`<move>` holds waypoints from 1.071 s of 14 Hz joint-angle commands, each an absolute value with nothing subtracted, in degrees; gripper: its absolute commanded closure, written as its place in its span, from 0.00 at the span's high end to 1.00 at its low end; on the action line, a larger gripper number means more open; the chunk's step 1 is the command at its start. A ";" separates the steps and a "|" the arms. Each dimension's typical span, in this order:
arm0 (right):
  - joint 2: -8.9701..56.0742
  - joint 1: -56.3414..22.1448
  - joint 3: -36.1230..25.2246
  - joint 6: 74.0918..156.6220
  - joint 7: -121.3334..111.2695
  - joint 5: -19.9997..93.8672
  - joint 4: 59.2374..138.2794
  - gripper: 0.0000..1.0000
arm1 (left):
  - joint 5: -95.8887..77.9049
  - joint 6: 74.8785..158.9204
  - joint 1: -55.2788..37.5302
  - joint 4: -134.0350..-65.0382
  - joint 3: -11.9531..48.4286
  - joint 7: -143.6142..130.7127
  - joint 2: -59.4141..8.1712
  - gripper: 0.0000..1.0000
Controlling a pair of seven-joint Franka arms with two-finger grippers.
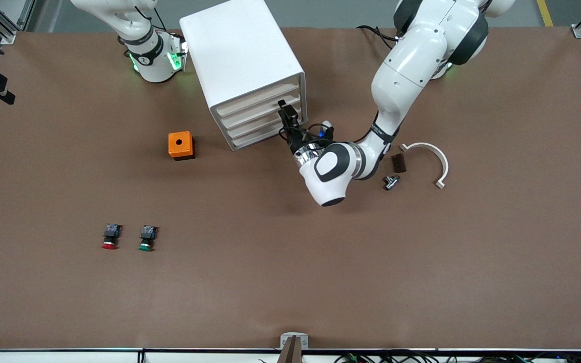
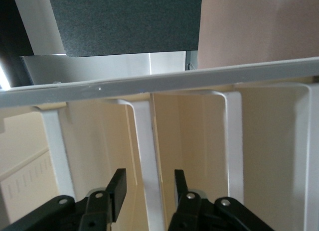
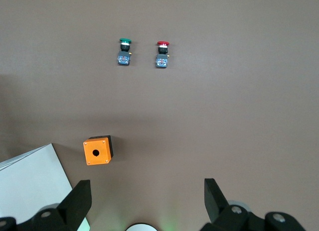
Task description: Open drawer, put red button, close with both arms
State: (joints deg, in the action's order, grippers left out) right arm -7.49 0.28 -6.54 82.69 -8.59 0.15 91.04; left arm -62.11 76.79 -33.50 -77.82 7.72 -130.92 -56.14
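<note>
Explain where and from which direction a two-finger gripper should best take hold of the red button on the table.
Probably grip the red button across its blocky dark body, coming straight down. It lies on its side, cap toward the front camera, with flat body sides exposed; the green button beside it leaves a gap for fingers.

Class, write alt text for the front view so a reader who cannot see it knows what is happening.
The left gripper reaches into the drawer fronts of the white cabinet, its fingers around a drawer's edge. The red button and green button lie side by side nearer the camera, with an orange box between them and the cabinet. The right arm waits at its base.
</note>
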 commanded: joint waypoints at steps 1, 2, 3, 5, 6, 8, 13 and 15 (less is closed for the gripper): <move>-6.68 0.79 -6.42 82.18 -9.14 -0.70 90.00 1.00 | -62.49 75.67 -34.28 -77.25 7.65 -132.28 -57.13 0.34; -6.42 0.62 -6.42 82.09 -9.05 -0.70 90.17 1.00 | -62.49 75.59 -34.28 -77.78 7.65 -132.28 -57.13 0.33; -5.63 0.79 -6.42 82.09 -9.14 -0.79 90.09 1.00 | -62.49 75.32 -34.36 -78.04 7.65 -132.36 -57.22 0.32; -4.31 0.79 -6.42 82.26 -9.23 -0.79 90.26 1.00 | -61.53 75.15 -34.37 -78.40 7.65 -132.80 -57.22 0.27; -3.26 0.88 -6.42 82.18 -9.40 -0.79 90.09 1.00 | -61.26 74.89 -34.71 -78.40 7.65 -132.80 -57.13 0.24; -2.03 0.97 -6.42 82.53 -9.23 -0.79 90.09 1.00 | -61.17 74.45 -35.15 -78.49 7.65 -132.72 -57.22 0.20; 1.75 1.32 -6.50 84.02 -9.32 -0.88 89.91 1.00 | -61.17 74.18 -34.98 -78.14 7.56 -133.77 -57.04 0.12; 2.63 1.49 -6.59 84.81 -9.32 -0.97 89.91 1.00 | -61.17 74.18 -34.81 -78.13 7.21 -133.77 -56.87 0.10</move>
